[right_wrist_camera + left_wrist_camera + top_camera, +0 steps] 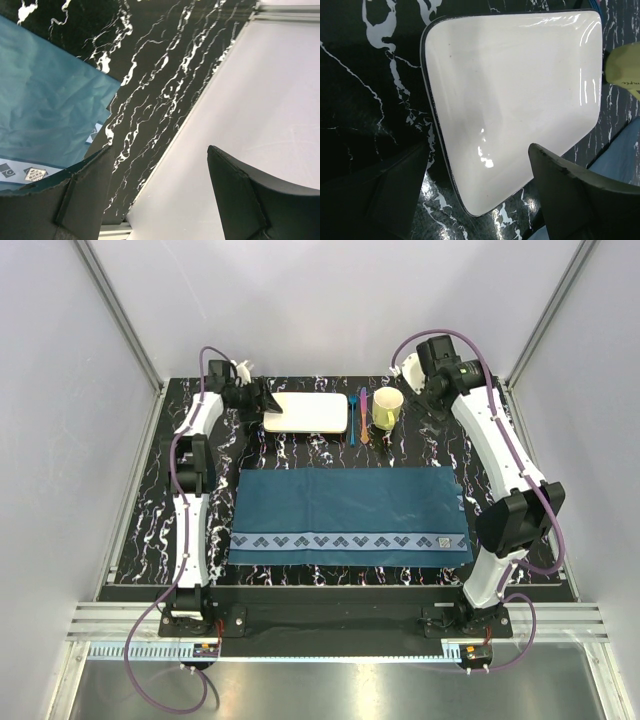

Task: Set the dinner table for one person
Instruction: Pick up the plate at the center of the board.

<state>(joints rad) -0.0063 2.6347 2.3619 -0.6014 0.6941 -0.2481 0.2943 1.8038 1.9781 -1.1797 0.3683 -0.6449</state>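
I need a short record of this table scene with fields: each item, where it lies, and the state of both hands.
table: black marble top
placemat: teal, spread near middle, bare
plate: white, rectangular, far side, off the placemat
utensils: blue utensil and orange utensil, between plate and cup
cup: yellow, upright
left hand: open, astride plate's corner
right hand: open, empty

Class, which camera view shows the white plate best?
Left wrist: the plate fills the frame, its dark rim clear. The top view shows it small, by the left gripper. The right wrist view misses it.
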